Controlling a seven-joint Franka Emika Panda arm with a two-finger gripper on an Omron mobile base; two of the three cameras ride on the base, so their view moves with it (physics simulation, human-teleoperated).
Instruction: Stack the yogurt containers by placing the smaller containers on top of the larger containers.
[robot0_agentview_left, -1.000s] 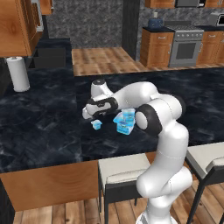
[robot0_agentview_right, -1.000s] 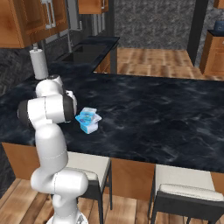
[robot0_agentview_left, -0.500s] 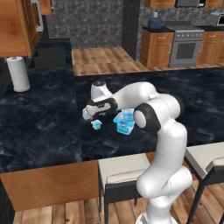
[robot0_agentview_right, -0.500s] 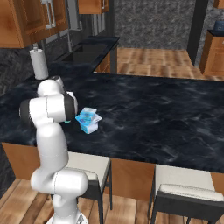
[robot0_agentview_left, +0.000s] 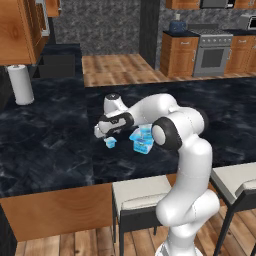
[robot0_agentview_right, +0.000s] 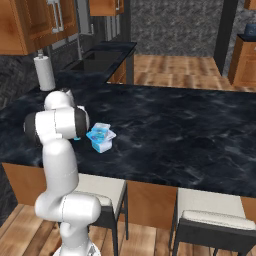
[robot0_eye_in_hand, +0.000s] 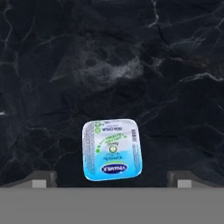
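Two-finger dark gripper (robot0_agentview_left: 101, 133) hangs low over the black marbled stone counter (robot0_agentview_left: 45, 145), pointing down at it. In the hand view its jaws stand wide apart, one tip near each bottom corner (robot0_eye_in_hand: 112, 179), nothing between them but bare counter and the tub below; gripper open, holding nothing. Directly under the hand sits the tiny squarish light-blue translucent plastic tub with a white rim and printed foil lid (robot0_eye_in_hand: 112, 149), lying roughly midway between the tips and a little toward the left one, lid up, slightly rotated. In the left base view the same tiny tub (robot0_agentview_left: 110, 142) rests on the counter just below and beside the gripper, apart from the fingers. Wrist is bent so the hand faces down; the white forearm (robot0_agentview_left: 147, 110) runs nearly level over the counter from the dark elbow joint (robot0_agentview_left: 167, 135), and the upper arm drops from there to the base at the counter's near edge. Just beside the tiny tub, partly behind the forearm, stand the other light-blue tubs, the medium squarish tub (robot0_agentview_right: 102, 132) set on top of the widest light-blue tub (robot0_agentview_right: 101, 144). Well apart, at the far left of the counter, an upright white paper towel roll (robot0_agentview_left: 21, 84). Padded stools (robot0_agentview_left: 137, 192) tucked under the counter's near edge.
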